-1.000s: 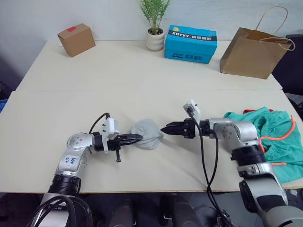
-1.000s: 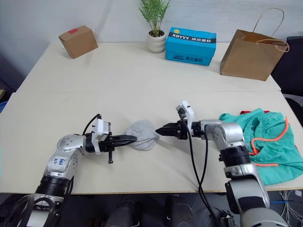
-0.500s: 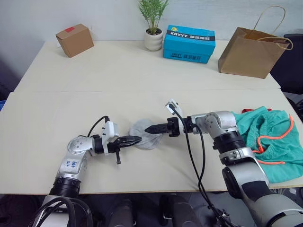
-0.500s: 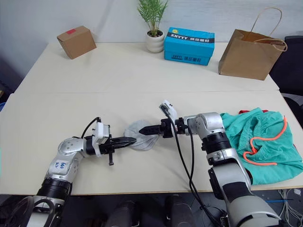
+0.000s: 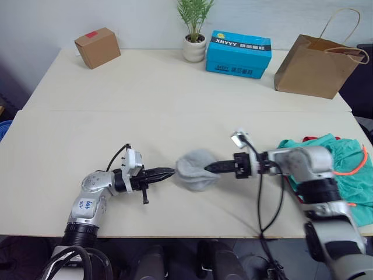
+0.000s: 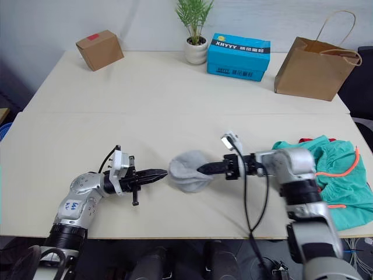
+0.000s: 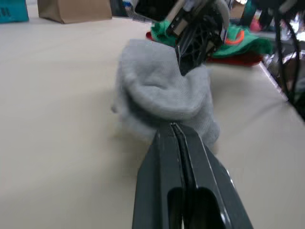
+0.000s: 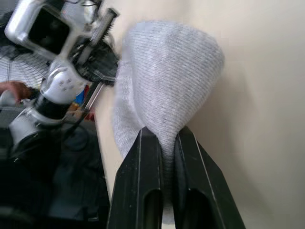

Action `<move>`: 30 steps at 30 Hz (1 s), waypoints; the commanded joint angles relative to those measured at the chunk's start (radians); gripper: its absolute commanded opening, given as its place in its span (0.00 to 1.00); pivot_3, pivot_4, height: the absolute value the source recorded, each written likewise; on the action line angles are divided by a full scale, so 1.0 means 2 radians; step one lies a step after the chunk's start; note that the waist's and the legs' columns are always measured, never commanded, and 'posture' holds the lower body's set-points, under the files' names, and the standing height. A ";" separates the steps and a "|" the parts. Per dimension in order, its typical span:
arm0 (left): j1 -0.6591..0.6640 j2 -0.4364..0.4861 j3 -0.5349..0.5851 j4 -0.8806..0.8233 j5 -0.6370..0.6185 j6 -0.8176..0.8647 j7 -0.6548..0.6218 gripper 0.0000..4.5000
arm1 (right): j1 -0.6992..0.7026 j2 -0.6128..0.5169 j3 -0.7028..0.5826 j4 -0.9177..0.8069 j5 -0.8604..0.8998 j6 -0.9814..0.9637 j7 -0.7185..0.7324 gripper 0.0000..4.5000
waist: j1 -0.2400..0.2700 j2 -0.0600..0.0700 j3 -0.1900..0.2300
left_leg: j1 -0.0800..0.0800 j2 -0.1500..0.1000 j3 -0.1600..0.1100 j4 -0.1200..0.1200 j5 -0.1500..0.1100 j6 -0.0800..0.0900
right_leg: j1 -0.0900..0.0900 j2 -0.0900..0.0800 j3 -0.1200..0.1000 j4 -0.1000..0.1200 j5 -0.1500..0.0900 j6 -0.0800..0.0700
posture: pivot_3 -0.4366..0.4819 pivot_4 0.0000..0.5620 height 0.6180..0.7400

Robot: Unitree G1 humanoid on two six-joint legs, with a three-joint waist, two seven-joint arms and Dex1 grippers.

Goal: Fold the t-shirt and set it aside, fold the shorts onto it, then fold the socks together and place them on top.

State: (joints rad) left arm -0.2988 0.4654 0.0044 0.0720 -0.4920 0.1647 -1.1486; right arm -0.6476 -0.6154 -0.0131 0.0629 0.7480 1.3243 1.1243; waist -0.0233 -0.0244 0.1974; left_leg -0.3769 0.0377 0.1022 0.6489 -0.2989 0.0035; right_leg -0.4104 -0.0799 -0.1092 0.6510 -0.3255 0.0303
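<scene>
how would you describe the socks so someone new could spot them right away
On the near half of the long cream table, between the two grippers, sits a small rounded bundle of soft light grey socks. The right gripper is pinching it, while the left gripper points at it from the other side. It is far smaller and paler than the teal-green shorts heaped at the right edge.
</scene>
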 commanded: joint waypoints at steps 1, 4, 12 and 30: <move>0.021 0.019 0.022 -0.087 -0.051 0.052 0.008 0.26 | 0.028 -0.073 -0.084 -0.105 0.072 0.018 0.034 0.00 | 0.000 0.000 0.000 | 0.000 0.000 0.000 0.000 0.000 0.000 | 0.000 0.000 0.000 0.000 0.000 0.000 | 0.48 0.27 1.00; 0.053 0.047 0.020 -0.155 -0.083 0.088 -0.012 0.47 | 0.077 -0.167 -0.179 -0.144 0.100 0.054 0.028 0.00 | -0.002 0.000 0.000 | 0.000 0.000 0.000 -0.001 0.000 0.000 | 0.000 0.000 0.000 -0.001 0.000 0.000 | 0.48 0.27 1.00; 0.059 0.044 0.013 -0.206 -0.112 0.119 0.005 0.99 | 0.162 -0.416 -0.173 0.068 -0.035 -0.133 0.155 0.00 | 0.004 0.002 0.001 | 0.001 0.000 0.001 -0.001 0.000 0.001 | 0.002 0.001 0.001 -0.003 0.002 0.001 | 0.48 0.27 1.00; 0.104 0.074 0.052 -0.217 -0.088 0.094 0.017 0.99 | -0.113 -0.295 0.051 0.520 -0.330 -0.462 0.132 0.00 | -0.001 0.004 0.002 | 0.002 0.000 0.004 0.000 0.002 -0.004 | 0.000 0.002 0.003 -0.003 0.002 0.001 | 0.48 0.27 1.00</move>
State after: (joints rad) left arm -0.1011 0.6028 0.0683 -0.3125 -0.6610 0.3786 -1.1205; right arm -0.8529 -1.1840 0.1084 1.0774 0.1105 0.4174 1.3832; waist -0.0259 -0.0170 0.2014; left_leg -0.3738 0.0383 0.1106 0.6486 -0.2944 -0.0037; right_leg -0.4101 -0.0761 -0.1024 0.6456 -0.3224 0.0314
